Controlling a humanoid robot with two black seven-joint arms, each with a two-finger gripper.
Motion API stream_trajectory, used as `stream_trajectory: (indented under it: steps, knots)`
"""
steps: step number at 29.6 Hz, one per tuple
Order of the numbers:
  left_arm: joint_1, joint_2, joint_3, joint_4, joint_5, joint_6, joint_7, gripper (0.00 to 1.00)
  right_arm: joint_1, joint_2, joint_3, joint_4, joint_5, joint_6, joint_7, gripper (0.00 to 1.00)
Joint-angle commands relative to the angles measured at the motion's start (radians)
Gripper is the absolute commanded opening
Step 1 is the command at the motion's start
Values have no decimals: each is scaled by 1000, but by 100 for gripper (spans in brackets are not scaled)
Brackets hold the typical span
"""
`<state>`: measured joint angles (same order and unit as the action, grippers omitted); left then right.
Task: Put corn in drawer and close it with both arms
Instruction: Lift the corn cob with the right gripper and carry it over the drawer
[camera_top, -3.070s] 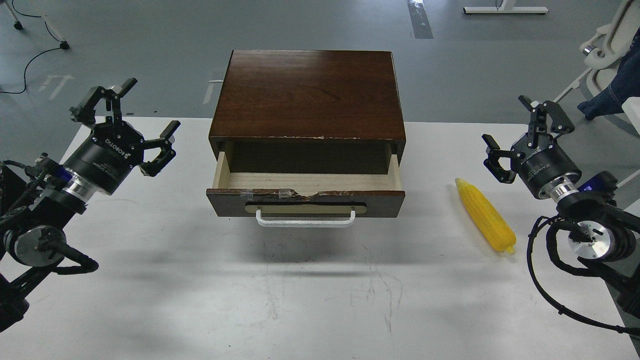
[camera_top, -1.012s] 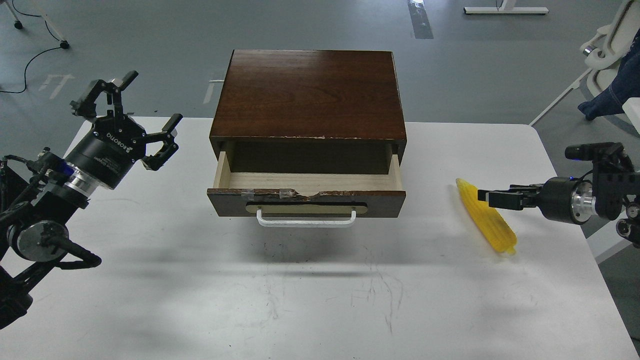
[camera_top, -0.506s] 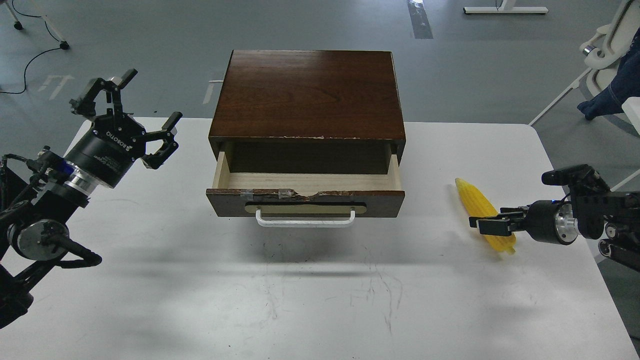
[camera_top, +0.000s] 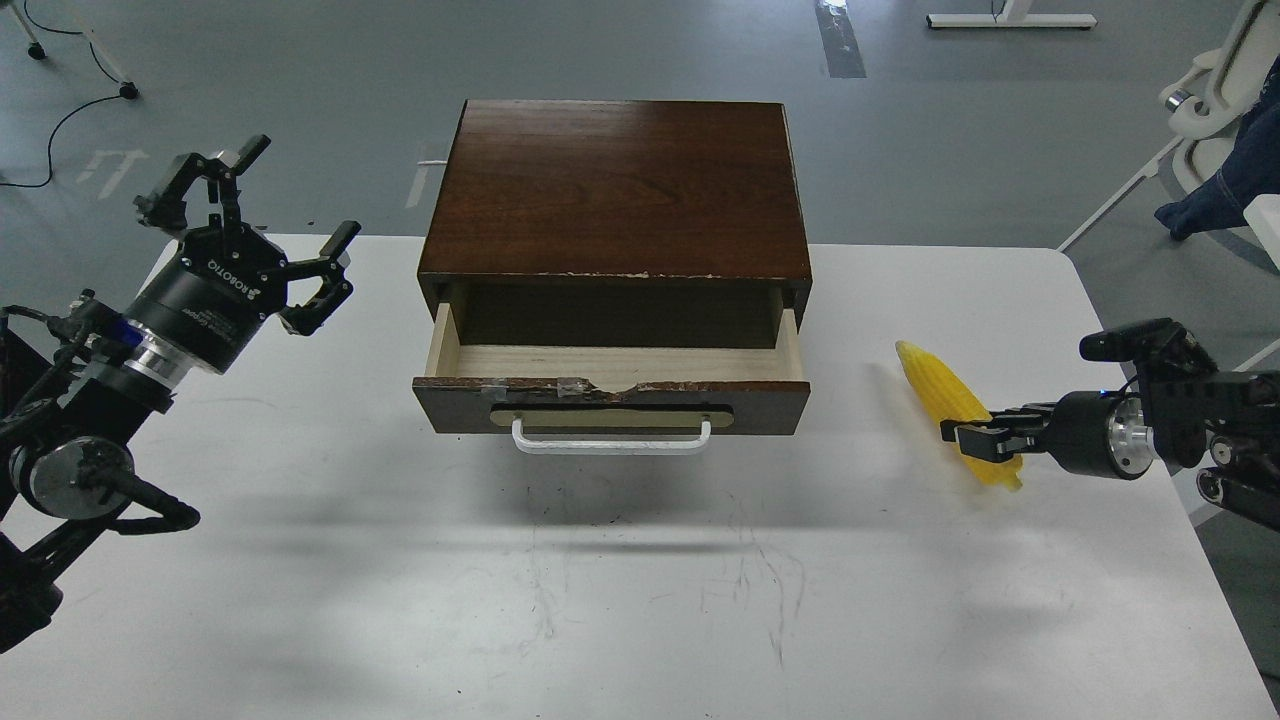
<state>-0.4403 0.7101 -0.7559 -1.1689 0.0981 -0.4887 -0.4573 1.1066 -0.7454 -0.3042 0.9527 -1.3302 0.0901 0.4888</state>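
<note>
At 3 o'clock of the open drawer (camera_top: 610, 365), corn (camera_top: 945, 398): long axis from 11 to 5 o'clock, just off the table (camera_top: 640, 580); right gripper (camera_top: 968, 438) reaching in from 3 o'clock, fingers closed around its lower half; left gripper (camera_top: 255, 225) at 9 o'clock, spread wide, empty, well apart; carry runs toward 9 o'clock.

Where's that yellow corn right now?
In the head view the corn is at the table's right side, right of the open drawer, with the right gripper closed on its near end.
</note>
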Motion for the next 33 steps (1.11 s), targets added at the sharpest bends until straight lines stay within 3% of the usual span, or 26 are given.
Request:
stream_trajectory:
  steps: [1,10,16,24,33]
  knots:
    - [-1,0,0,0,0,0,0,100,116,-23,-1,60,9,10,0,18]
    - [-3,0,1,0,0,0,0,100,467,-5,-18,205,11,121,0,20]
    - [-3,12,1,0,0,0,0,100,637,228,-149,210,9,146,0,20]
    - [-1,31,3,-2,0,0,0,100,717,417,-240,216,-39,142,0,20]
    - [-1,31,12,-2,2,0,0,100,726,475,-282,218,-144,140,0,22]
